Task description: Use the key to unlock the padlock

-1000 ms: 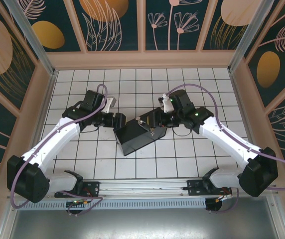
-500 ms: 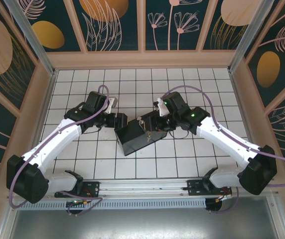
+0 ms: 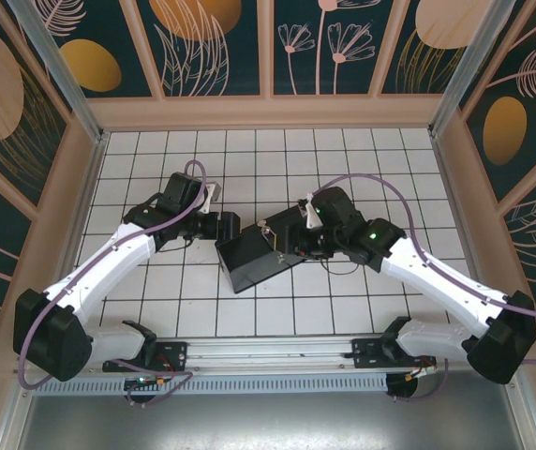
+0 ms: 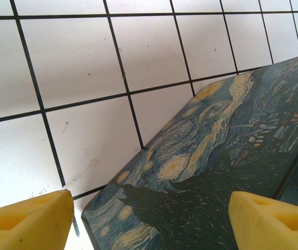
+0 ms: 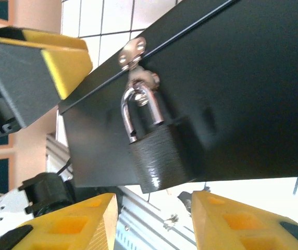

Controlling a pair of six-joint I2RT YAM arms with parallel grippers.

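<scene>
Hanging by its thin shackle from a silver hasp (image 5: 132,52) on the side wall of the dark box (image 5: 243,94): one padlock (image 5: 151,153), grey, body downward.
Right gripper (image 5: 154,221): yellow fingers (image 5: 81,221) part open, holding nothing. The padlock lies just ahead of the gap between the tips, apart from both.
Left gripper (image 4: 149,224): fingers spread, with the box's painted lid (image 4: 216,156) ahead and between them.

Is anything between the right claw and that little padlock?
No. In the right wrist view the padlock hangs from the box's hasp just ahead of the open right claw; the gap is bare.
</scene>
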